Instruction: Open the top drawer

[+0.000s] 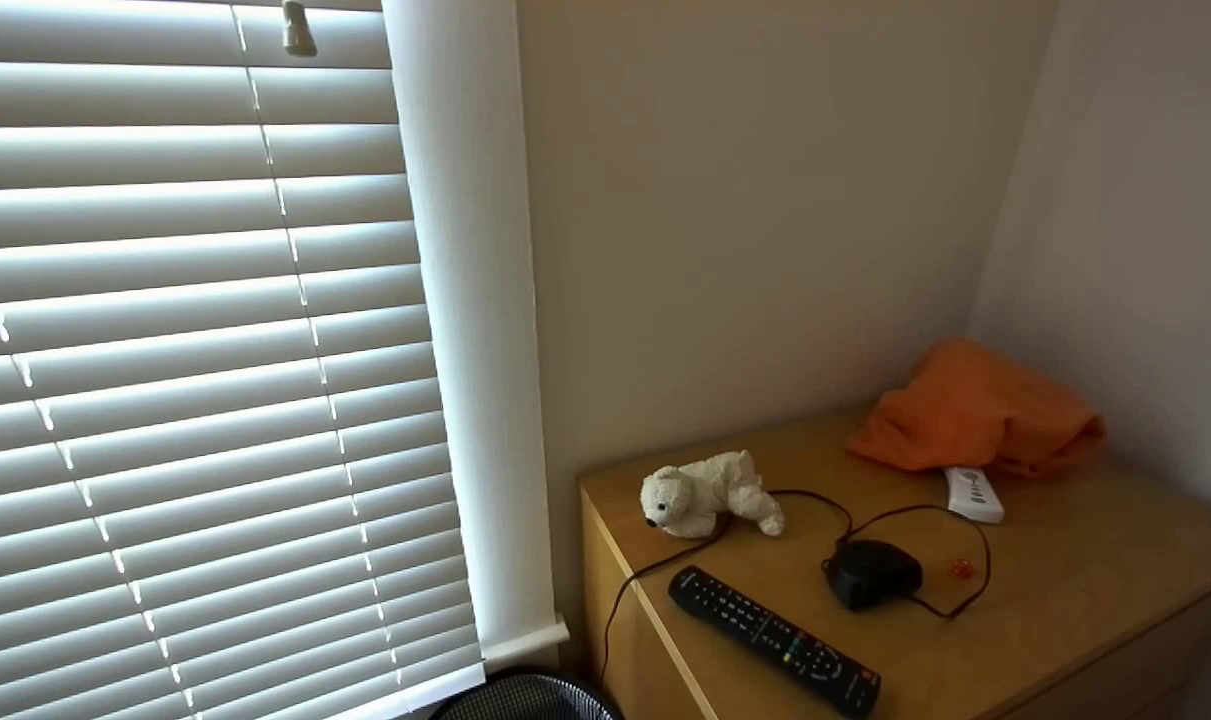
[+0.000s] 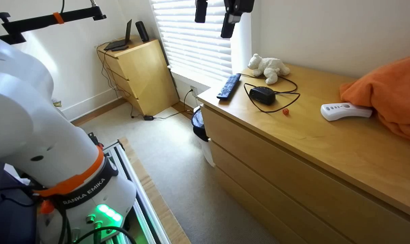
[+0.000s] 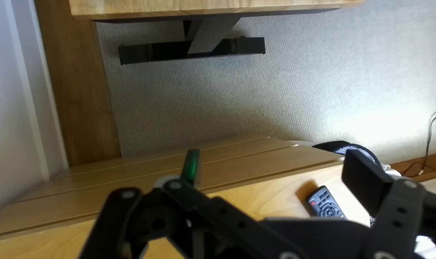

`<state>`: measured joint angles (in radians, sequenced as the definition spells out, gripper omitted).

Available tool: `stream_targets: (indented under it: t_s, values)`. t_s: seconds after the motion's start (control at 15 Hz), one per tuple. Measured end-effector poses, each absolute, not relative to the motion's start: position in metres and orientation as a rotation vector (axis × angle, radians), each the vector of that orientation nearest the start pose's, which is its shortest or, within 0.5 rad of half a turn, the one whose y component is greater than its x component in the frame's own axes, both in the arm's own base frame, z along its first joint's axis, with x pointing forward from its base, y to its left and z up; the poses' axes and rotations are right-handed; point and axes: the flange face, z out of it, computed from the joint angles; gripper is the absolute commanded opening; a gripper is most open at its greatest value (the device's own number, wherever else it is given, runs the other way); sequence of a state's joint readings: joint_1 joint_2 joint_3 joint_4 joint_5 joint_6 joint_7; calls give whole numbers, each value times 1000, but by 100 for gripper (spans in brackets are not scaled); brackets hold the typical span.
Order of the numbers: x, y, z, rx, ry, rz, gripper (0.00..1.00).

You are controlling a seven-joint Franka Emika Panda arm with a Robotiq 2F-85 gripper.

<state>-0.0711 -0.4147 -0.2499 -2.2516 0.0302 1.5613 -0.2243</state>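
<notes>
Near a white plush bear (image 1: 710, 495) are a long black plastic remote (image 1: 775, 640) and a rounded black corded device (image 1: 873, 573) (a tiny red-orange piece (image 1: 962, 569) is close by). A crumpled orange cloth (image 1: 975, 410) touches a white plastic remote (image 1: 975, 497).

White capital letters spell "RANKA EMIKA" on a dark band (image 2: 86, 192) that curves around the foot of the white robot arm (image 2: 52, 135), in an exterior view. The two words stand side by side on a slant, "RANKA" lower at the left and "EMIKA" rising toward the right; what lies left of the R cannot be made out. A black remote control (image 1: 773, 640), seen in both exterior views and in the wrist view, carries pale markings along its face, too small and blurred to read. A white remote control (image 1: 973, 500), in both exterior views, shows a short row of dark marks, also illegible.
</notes>
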Motion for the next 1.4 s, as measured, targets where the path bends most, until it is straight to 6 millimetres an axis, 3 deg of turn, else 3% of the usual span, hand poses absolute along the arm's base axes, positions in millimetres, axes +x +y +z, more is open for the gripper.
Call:
stream_targets:
  t_s: [0.47,0.67,0.87,1.07,1.4]
  values:
    - [376,-131,502,-2920,96,359,100]
    - [383,-137,492,-2893,218,331,100]
    - [396,-156,458,-2809,381,236,100]
    - [404,-183,409,-2756,550,80,100]
    - [396,-213,325,-2742,698,-83,100]
